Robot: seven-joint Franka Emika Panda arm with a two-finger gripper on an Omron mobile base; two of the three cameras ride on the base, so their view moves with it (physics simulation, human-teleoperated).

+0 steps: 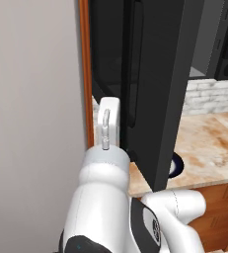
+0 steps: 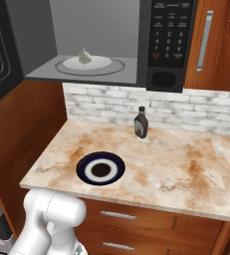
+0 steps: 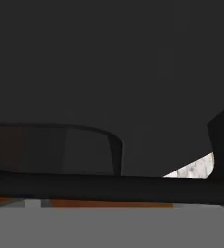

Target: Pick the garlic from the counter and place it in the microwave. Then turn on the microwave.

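The microwave (image 2: 171, 40) stands open above the counter (image 2: 161, 164). On the white turntable plate (image 2: 104, 63) inside it lies the garlic (image 2: 84, 56), a small whitish bulb. In the left base view the open black door (image 1: 155, 89) swings out toward me, and its vertical handle (image 1: 135, 64) faces my hand. My gripper (image 1: 110, 101) is right at the door's outer face, beside the handle, open with nothing in it. The hand view sits close against the dark door (image 3: 108, 72), and its window outline (image 3: 60, 150) shows low on the left.
A dark blue and white dish (image 2: 101, 169) sits on the counter near the front left. A dark sauce bottle (image 2: 141, 123) stands by the white brick wall (image 2: 186, 107). A wooden cabinet (image 2: 216, 45) is to the microwave's right, and a beige wall (image 1: 31, 123) to my left.
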